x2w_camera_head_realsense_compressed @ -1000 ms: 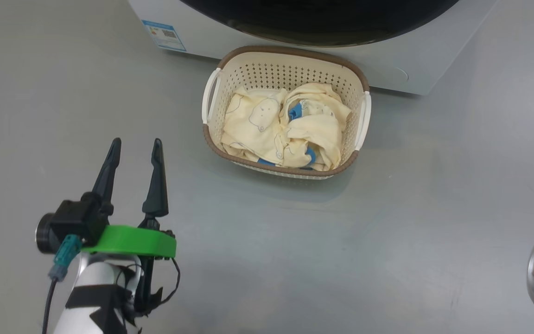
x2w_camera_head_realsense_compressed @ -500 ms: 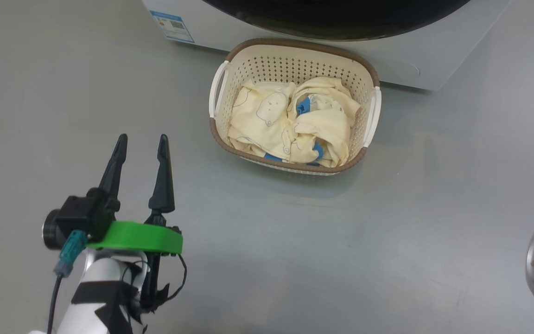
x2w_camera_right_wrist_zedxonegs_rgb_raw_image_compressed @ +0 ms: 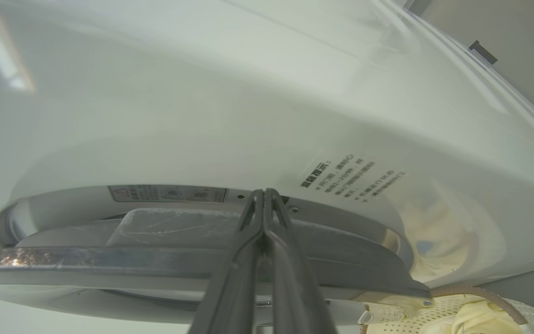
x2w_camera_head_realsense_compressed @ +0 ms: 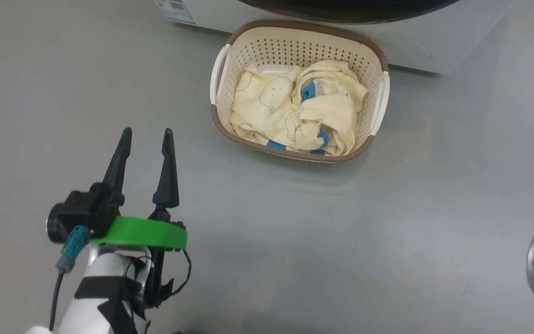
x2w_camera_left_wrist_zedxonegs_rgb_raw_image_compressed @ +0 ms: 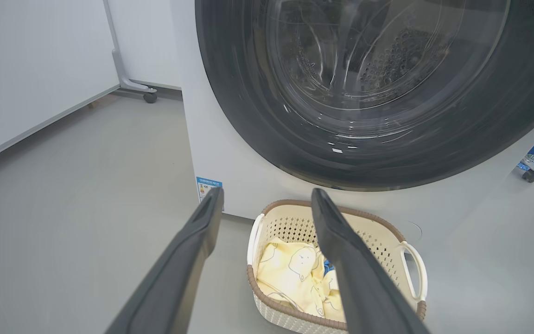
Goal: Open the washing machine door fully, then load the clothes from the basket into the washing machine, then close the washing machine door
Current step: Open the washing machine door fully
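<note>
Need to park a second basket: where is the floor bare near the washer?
Bare floor spreads wide on the near side of the basket and to its right. Left of the basket, the patch up to the open left hand is free too. Crowded: the narrow strip between basket and washing machine, and the basket itself, full of clothes.

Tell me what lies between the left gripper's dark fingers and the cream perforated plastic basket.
In the head view, bare grey floor alone separates the open left gripper from the cream perforated plastic basket with its brown rim.

One basket (x2w_camera_head_realsense_compressed: 295,46), one washing machine (x2w_camera_head_realsense_compressed: 434,41), two claws (x2w_camera_head_realsense_compressed: 147,131) (x2w_camera_right_wrist_zedxonegs_rgb_raw_image_compressed: 264,191)
</note>
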